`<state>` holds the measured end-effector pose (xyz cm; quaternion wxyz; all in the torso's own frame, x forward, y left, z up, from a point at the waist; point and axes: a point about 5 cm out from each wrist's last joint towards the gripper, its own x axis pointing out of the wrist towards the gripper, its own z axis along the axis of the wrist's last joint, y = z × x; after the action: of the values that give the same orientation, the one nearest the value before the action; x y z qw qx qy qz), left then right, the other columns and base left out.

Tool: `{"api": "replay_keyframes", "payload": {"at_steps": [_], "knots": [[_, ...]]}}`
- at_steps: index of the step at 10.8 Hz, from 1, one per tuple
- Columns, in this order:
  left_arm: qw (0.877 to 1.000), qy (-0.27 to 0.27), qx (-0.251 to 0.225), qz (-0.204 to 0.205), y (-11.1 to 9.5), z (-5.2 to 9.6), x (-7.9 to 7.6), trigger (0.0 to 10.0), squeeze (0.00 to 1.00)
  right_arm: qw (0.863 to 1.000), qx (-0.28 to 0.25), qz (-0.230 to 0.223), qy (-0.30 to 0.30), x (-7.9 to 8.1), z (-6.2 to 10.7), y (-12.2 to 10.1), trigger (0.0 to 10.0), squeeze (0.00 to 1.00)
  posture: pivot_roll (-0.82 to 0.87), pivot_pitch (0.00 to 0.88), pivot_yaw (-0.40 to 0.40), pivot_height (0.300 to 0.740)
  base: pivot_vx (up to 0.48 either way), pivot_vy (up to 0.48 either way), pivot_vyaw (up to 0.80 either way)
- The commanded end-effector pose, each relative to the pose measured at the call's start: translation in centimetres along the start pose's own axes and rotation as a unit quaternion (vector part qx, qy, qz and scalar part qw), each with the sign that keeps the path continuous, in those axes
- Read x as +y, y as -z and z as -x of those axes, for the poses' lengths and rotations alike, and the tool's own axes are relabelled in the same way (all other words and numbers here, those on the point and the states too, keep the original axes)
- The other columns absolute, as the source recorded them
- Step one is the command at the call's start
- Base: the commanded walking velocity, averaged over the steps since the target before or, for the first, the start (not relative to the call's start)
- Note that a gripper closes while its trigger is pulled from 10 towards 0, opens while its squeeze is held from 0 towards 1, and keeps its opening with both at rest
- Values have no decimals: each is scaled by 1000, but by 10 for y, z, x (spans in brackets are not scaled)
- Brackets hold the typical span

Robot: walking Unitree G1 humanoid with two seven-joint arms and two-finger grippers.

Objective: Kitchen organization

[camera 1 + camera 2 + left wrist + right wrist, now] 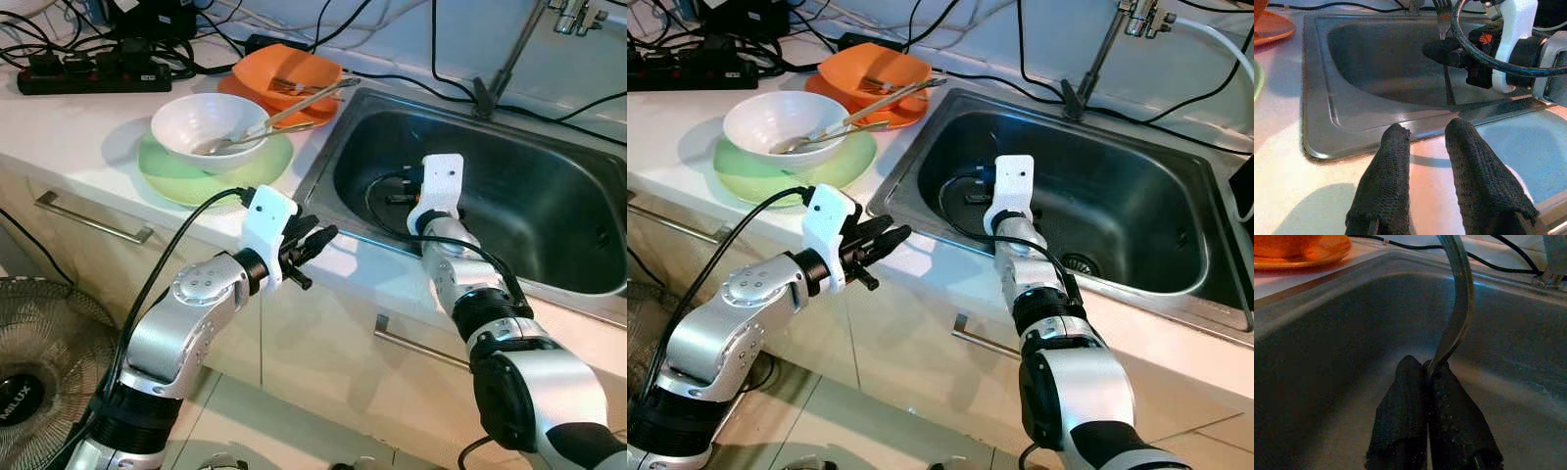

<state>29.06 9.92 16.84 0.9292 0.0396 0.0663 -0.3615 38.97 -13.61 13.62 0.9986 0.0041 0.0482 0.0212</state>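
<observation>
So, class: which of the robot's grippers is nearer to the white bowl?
Left. The left gripper hovers over the counter edge just in front of the white bowl; the right gripper, shut on a fork, is farther off inside the sink.

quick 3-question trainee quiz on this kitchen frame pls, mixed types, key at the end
1. True or false: the right end effector is shut on a fork over the sink.
2. The white bowl sits on: A) orange plate B) green plate C) sink floor.
3. Fill in: the left end effector hovers, fingers apart, over the ___.

Key: 1 true; 2 B; 3 countertop.
</observation>
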Motion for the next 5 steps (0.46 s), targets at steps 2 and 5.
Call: {"api": "replay_keyframes", "payload": {"at_steps": [2,5], "knots": [[1000,13,2,-6,-1,1,-6,10000,0,1000,-7,-3,3,-4,-2,-5,10000,910,-17,69,-124,740,0,0,0],[1000,16,2,-6,0,0,-8,10000,0,1000,-9,-1,-2,0,-1,-2,10000,0,-17,61,-122,740,0,0,0]]}}
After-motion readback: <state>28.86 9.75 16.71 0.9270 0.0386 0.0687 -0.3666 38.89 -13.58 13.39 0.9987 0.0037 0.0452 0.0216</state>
